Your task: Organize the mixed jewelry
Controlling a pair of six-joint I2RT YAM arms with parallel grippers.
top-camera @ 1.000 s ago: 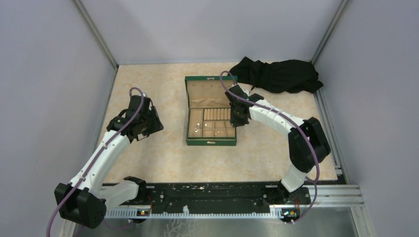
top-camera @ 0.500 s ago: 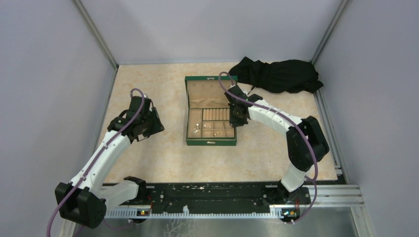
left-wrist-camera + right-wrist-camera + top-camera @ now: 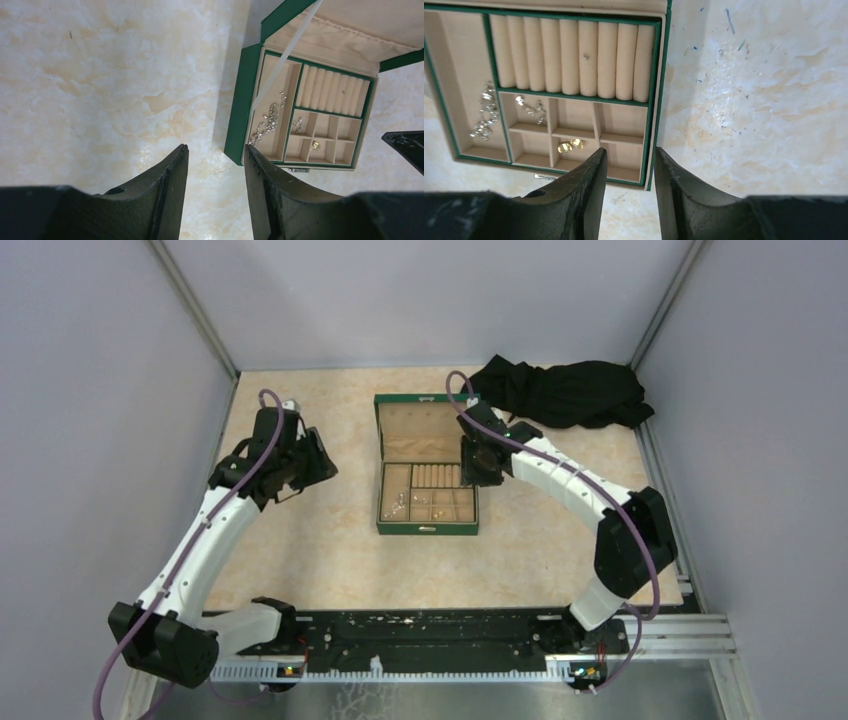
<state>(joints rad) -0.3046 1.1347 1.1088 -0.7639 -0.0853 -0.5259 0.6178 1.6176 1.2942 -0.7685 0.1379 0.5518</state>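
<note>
A green jewelry box (image 3: 427,528) lies open mid-table, with a tan tray and a row of padded rolls (image 3: 571,57). In the right wrist view, the mixed jewelry lies in the tray. A silvery chain pile (image 3: 484,115) is in the long left compartment. Silvery pieces (image 3: 530,106) are in a small compartment, and two gold pieces (image 3: 570,145) are in another. A tiny stud (image 3: 585,56) sits on the rolls. My right gripper (image 3: 630,150) is open and empty above the box's right wall (image 3: 481,466). My left gripper (image 3: 216,147) is open and empty over bare table left of the box (image 3: 298,470).
A crumpled black cloth (image 3: 565,392) lies at the far right corner. The box's lid (image 3: 424,426) stands open toward the far side, held by a white ribbon (image 3: 285,55). Grey walls close in on the left, far and right sides.
The left gripper has moved toward the far side of the table. The right gripper has risen from the tray's right compartments. The jewelry has not moved.
</note>
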